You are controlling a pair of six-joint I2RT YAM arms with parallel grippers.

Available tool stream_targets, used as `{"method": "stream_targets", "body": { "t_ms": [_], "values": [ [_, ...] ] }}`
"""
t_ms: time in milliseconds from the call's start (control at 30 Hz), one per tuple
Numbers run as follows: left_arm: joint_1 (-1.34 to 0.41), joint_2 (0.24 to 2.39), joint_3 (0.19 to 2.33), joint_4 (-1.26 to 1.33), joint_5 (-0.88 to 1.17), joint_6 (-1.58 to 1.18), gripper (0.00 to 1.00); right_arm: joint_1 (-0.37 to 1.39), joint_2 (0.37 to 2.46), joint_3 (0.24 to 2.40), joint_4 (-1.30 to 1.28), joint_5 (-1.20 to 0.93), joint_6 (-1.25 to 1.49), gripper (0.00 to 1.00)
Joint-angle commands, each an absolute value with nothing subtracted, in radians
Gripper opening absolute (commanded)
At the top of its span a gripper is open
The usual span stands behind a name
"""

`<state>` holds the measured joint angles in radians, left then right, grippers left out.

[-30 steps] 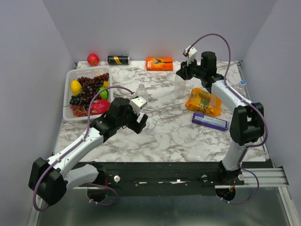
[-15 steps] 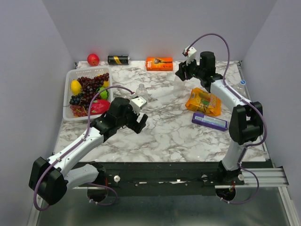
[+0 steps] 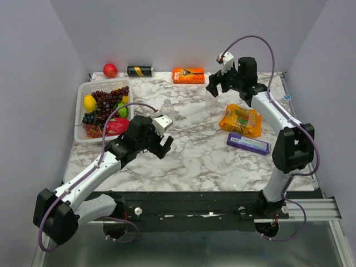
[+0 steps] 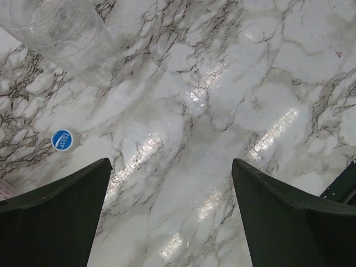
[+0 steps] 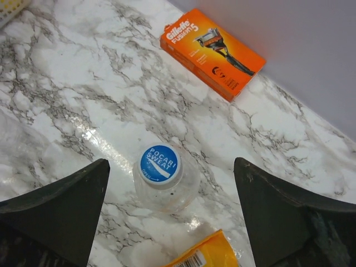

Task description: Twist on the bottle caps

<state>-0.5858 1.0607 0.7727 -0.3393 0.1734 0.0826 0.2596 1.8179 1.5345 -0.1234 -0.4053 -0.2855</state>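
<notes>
Clear plastic bottle [image 5: 167, 192] wearing a round blue plastic cap [image 5: 160, 164] stands at lower centre of the right wrist view, between the right gripper's [image 3: 214, 89] wide-apart jaws (touching neither). An orange razor box [image 5: 211, 53] lies at upper centre. In the left wrist view, a loose blue cap [image 4: 62, 139] lies at left on the marble table [image 4: 222, 83], with a second clear bottle [image 4: 61, 33] at upper left. The left gripper [image 4: 169, 167] is spread and holds nothing.

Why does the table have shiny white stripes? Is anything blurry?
Left wrist: light glares off the table in streaks; the fingers look dark and a bit soft-edged, being so close. Right wrist: less glare, cap lettering sharp. Top view: even light, soft shadows.
</notes>
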Motion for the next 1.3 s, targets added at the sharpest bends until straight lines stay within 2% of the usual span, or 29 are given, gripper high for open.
{"method": "stream_targets", "body": {
  "t_ms": [0, 167, 300, 600, 800, 967, 1267],
  "values": [
    [-0.554, 0.967, 0.804, -0.434, 0.224, 0.12, 0.99, 0.32, 1.652, 1.629, -0.222, -0.374, -0.299, 1.0],
    [-0.442, 0.882, 0.819, -0.502, 0.199, 0.13, 0.99, 0.419, 1.612, 1.557, -0.152, -0.547, -0.262, 1.0],
    [-0.298, 0.836, 0.841, -0.508, 0.173, 0.112, 0.99, 0.52, 1.696, 1.591, -0.12, -0.629, -0.23, 1.0],
    [-0.164, 0.813, 0.828, -0.483, 0.21, 0.075, 0.99, 0.635, 1.876, 1.664, -0.029, -0.514, -0.198, 0.96],
    [-0.146, 0.792, 0.828, -0.505, 0.235, 0.077, 0.99, 0.638, 1.927, 1.654, 0.06, -0.445, -0.178, 0.93],
    [-0.143, 0.801, 0.821, -0.505, 0.279, 0.068, 0.99, 0.638, 1.974, 1.669, 0.095, -0.451, -0.183, 0.86],
    [-0.143, 0.851, 0.838, -0.471, 0.318, 0.069, 0.99, 0.64, 2.003, 1.663, 0.083, -0.48, -0.204, 0.79]
  ]
}}
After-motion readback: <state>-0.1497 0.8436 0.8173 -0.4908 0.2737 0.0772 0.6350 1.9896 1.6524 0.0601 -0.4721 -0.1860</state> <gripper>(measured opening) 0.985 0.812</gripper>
